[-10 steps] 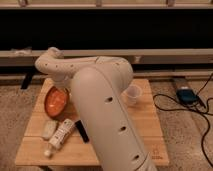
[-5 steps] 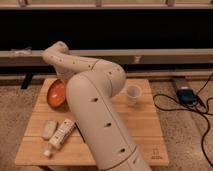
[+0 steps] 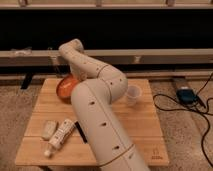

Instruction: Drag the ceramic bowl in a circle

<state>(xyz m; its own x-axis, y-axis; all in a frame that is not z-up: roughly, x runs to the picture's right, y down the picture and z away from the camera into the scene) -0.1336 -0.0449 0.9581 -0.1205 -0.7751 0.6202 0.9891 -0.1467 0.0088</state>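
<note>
The arm reaches across the bench [image 3: 145, 125] toward its eleven o'clock corner, where the bowl [image 3: 66, 87] sits. The pincer [image 3: 73, 86] is hidden behind the arm at the bowl's rim; it is shut, probably gripping the rim and holding the bowl tilted up, though no grip shows. One bowl, one cup [image 3: 133, 94] at two o'clock, one tube [image 3: 60, 137], one small pack [image 3: 49, 129].
</note>
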